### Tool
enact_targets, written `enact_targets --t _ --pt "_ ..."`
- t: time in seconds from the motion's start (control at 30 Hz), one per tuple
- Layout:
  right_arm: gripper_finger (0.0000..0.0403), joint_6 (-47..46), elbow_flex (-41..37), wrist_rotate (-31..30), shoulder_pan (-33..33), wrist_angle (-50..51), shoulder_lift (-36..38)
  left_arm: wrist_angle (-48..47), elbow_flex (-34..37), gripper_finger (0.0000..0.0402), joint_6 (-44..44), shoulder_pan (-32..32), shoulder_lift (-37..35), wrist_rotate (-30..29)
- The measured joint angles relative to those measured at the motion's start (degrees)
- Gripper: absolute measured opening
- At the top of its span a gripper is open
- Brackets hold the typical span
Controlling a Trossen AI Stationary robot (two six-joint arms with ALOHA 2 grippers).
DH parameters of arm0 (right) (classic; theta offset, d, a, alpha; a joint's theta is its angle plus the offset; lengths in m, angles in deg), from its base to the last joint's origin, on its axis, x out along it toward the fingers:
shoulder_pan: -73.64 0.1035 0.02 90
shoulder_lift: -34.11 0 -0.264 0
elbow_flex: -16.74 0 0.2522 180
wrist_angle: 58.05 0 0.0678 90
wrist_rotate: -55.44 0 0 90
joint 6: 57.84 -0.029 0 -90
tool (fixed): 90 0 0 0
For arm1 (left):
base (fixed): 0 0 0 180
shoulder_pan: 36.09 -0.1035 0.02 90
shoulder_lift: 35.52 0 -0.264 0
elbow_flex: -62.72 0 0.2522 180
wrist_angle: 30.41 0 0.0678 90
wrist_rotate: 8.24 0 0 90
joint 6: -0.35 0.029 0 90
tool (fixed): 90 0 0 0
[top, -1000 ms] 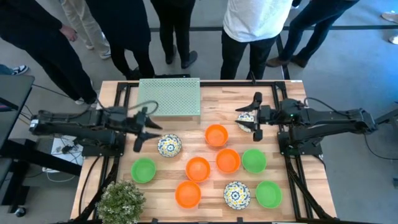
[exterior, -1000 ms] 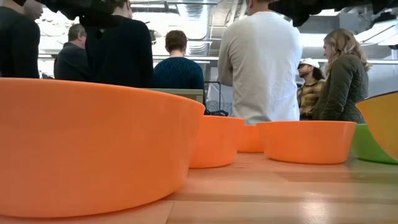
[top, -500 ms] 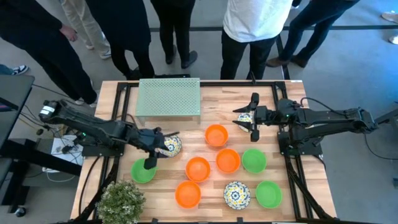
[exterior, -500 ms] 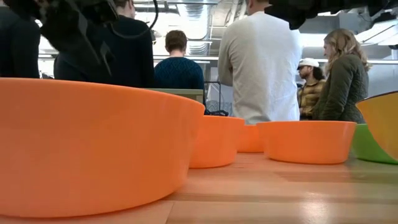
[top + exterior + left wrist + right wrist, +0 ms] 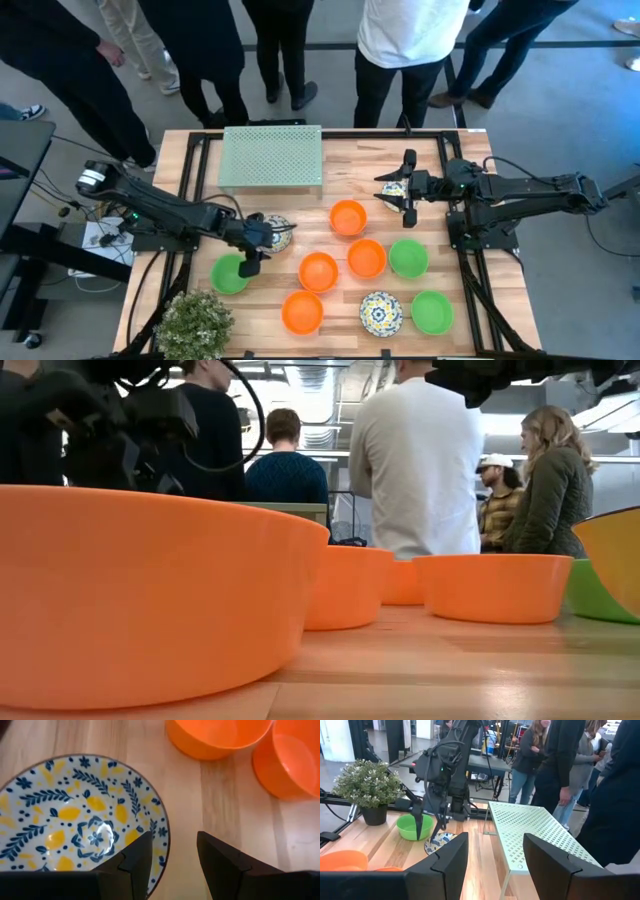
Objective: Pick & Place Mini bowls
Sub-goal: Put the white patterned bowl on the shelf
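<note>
Several mini bowls sit on the wooden table: orange ones (image 5: 348,217) (image 5: 318,271), green ones (image 5: 231,273) (image 5: 408,258) and floral ones (image 5: 381,313). My left gripper (image 5: 258,243) is open and points down over the floral bowl (image 5: 275,233) at centre left. In the left wrist view (image 5: 172,857) one finger stands inside that bowl's rim (image 5: 164,827) and one outside; no touch shows. My right gripper (image 5: 406,188) is open and held level over another floral bowl (image 5: 392,190) at the far right. Nothing shows between its fingers in the right wrist view (image 5: 492,870).
A pale green perforated tray (image 5: 272,157) stands at the far middle. A potted plant (image 5: 193,322) stands at the near left corner. Several people stand beyond the far edge. Large orange bowls (image 5: 150,590) fill the low view's front.
My left gripper has gone toward the table's near right and down. It has tipped to point downward and now straddles the rim of the centre-left floral bowl. The bowls have stayed in place.
</note>
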Motion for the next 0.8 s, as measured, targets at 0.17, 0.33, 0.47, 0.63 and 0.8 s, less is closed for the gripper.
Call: enact_targets --t 0.17,0.33,0.47,0.63,0.8 --pt "0.0185 0.0 0.0 -0.01 0.0 0.0 0.0 0.0 0.0 0.0157 0.0 0.0 2.15 -1.7" --pt "0.0184 0.02 0.0 -0.02 0.07 0.02 0.0 0.0 0.0 0.0157 0.01 0.0 5.05 -2.1" --pt "0.0181 0.02 0.0 0.0 0.07 0.02 0.0 0.0 0.0 0.0155 0.37 0.0 7.12 -4.04" --pt "0.0178 0.02 0.0 -0.02 0.07 0.02 0.0 0.07 0.0 0.0119 0.68 0.0 7.59 -5.97" --pt "0.0179 0.02 0.01 -0.01 0.07 0.02 0.0 0.75 -0.2 0.0051 1.18 0.0 7.36 -7.67"
